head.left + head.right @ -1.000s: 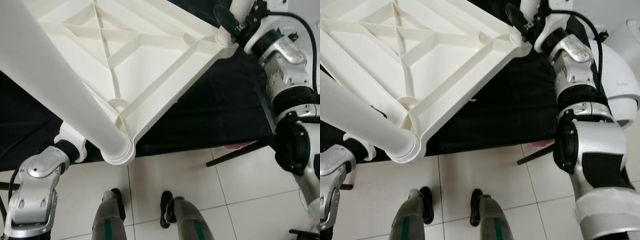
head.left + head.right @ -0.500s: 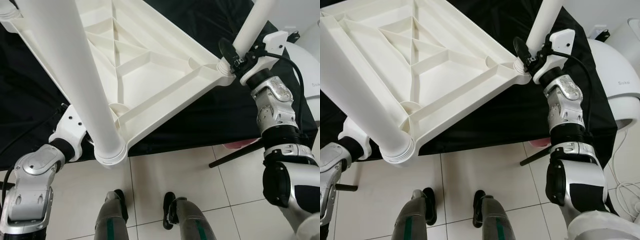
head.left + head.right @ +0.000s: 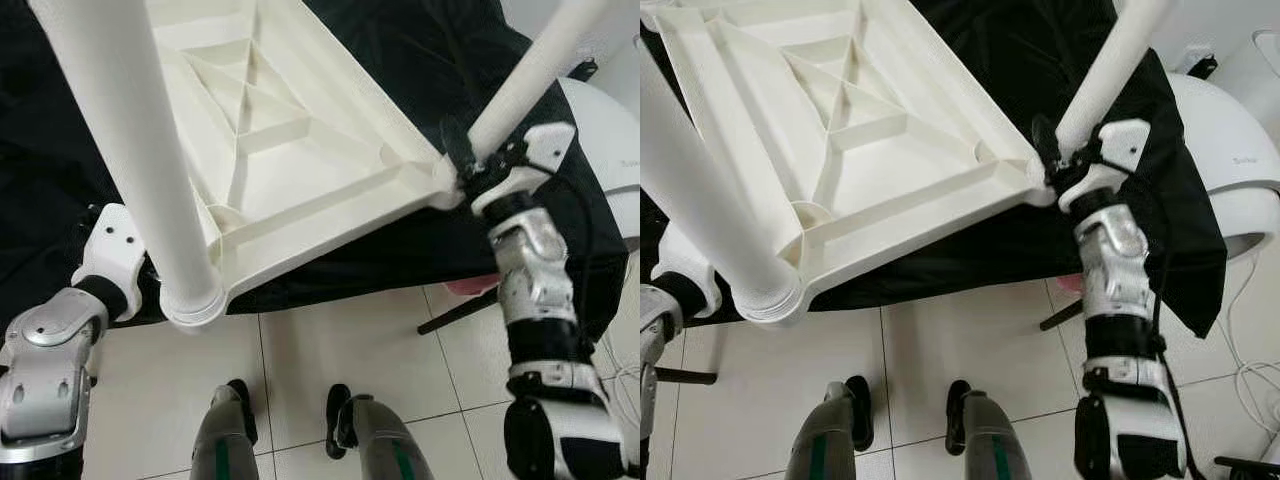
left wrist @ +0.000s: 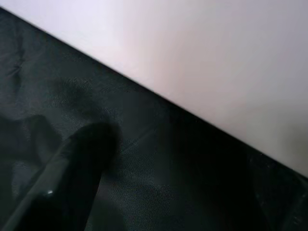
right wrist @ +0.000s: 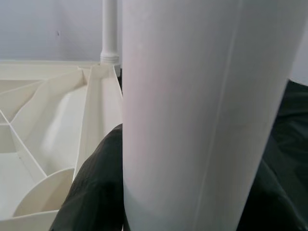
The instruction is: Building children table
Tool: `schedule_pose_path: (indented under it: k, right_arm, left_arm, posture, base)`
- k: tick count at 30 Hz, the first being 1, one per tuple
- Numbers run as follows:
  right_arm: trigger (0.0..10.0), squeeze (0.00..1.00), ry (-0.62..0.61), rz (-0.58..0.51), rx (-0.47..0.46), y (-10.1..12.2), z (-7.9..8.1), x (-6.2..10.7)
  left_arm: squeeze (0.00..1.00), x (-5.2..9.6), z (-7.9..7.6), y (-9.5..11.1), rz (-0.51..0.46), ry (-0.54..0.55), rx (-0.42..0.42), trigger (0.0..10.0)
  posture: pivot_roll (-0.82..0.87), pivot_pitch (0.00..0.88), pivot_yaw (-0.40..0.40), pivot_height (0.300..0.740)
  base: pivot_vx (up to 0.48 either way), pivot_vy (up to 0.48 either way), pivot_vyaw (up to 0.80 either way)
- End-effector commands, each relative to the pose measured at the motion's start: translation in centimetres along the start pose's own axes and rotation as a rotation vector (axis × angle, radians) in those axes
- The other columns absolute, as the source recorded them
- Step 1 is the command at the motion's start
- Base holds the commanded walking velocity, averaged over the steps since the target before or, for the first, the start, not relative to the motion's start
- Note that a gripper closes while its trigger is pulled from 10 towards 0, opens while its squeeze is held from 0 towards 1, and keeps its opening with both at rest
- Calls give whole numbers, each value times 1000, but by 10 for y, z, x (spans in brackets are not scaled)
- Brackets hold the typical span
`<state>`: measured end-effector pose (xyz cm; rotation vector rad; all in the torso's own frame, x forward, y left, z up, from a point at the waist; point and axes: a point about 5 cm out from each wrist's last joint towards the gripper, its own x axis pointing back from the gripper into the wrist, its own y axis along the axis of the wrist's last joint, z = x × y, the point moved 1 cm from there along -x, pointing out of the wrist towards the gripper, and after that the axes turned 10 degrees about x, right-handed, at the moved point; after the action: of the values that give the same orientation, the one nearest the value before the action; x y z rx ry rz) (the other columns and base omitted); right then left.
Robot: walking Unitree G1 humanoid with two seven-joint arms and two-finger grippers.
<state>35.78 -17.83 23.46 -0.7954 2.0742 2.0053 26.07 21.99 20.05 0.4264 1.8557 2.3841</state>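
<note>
Your right gripper is sitting right at the near right corner of the upturned white tabletop, and its black fingers are pressing against the base of the white leg that is rising from that corner socket, so it is clamping the leg rather than standing open. In the right wrist view that leg is standing immediately in front of the camera, with the ribbed underside of the tabletop spreading out beyond the fingers and another leg standing at the far corner. Your left arm is reaching under the near left corner, just beside the thick leg seated there. In the left wrist view one black finger is lying over the black cloth with a pale white surface close above it; you cannot tell from this whether the left gripper is open or holding anything. The tabletop is tilting above the cloth, ribs facing up, ahead of both grippers.
</note>
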Motion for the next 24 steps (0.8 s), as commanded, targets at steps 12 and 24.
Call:
schedule_pose_path:
  k: [12, 24]
  right_arm:
    - [10000, 0, 65, 41, -142, -7, 65, 11]
    - [10000, 0, -41, 144, -60, -16, 69, 15]
  left_arm:
    - [0, -32, -14, 8, -55, 64, 179, 10000]
    - [0, -18, 28, -8, 45, 428, 178, 10000]
  posture:
    - [16, 261, -9, 740]
    - [5, 254, -23, 740]
  base:
    - [0, 0, 0]
    - [0, 0, 0]
